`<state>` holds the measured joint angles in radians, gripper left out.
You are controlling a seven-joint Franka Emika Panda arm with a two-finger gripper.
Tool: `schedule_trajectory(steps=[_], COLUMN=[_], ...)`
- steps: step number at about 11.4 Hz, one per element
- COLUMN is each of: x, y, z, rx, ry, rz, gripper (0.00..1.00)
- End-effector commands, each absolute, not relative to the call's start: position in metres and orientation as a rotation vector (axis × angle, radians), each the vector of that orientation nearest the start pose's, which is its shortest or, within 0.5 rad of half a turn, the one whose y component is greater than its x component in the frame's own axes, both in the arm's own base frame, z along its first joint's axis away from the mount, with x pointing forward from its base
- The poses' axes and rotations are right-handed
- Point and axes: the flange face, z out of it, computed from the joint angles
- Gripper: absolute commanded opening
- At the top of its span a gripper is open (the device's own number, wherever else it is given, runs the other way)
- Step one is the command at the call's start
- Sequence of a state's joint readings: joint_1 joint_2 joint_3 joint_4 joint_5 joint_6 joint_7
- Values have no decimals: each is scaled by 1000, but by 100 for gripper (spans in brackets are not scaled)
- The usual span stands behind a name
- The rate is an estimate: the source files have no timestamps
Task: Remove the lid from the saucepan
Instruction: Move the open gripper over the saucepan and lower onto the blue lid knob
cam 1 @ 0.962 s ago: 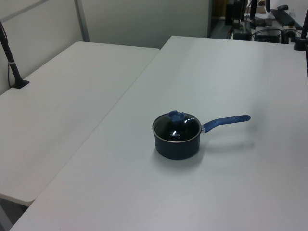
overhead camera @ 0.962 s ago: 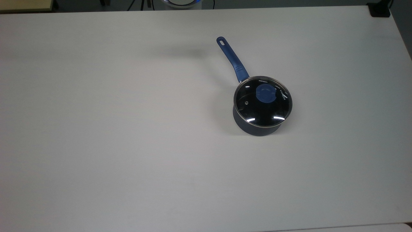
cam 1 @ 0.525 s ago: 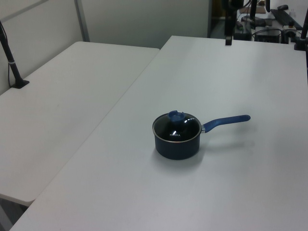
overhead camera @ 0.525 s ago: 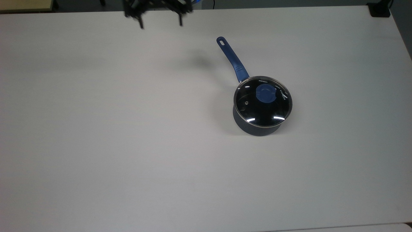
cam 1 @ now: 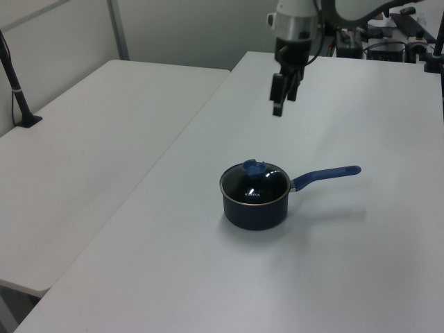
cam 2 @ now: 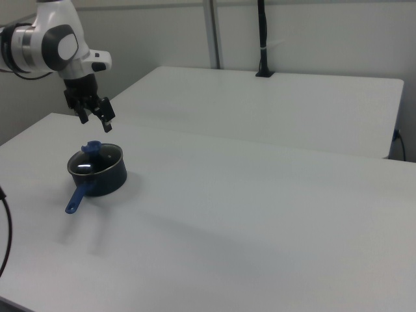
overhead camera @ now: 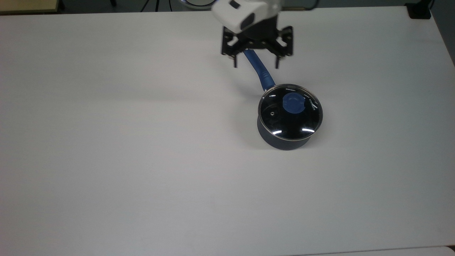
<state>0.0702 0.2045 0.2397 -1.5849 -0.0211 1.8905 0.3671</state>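
Top view puts the saucepan (overhead camera: 284, 137) right of the table (overhead camera: 106, 142) centre, its handle (overhead camera: 258, 69) running toward 11 o'clock, the lid (overhead camera: 290, 112) seated on its rim. Spread wide and empty, the fingers (overhead camera: 234, 61) of the gripper (overhead camera: 256, 63) hang high at 11 o'clock from the blue knob (overhead camera: 293, 103). My worry: a descent off centre would catch the glass or skid off the knob, shoving the whole saucepan along
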Motion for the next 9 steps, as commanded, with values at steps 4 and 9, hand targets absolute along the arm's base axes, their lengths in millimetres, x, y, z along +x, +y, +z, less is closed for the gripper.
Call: schedule_trajectory(steps=[4,9], x=[646,644], y=[268,291], z=[478,441], rx=[-3022,-3096], ry=[116,134], rz=[-268,-285], gripper=[100,100])
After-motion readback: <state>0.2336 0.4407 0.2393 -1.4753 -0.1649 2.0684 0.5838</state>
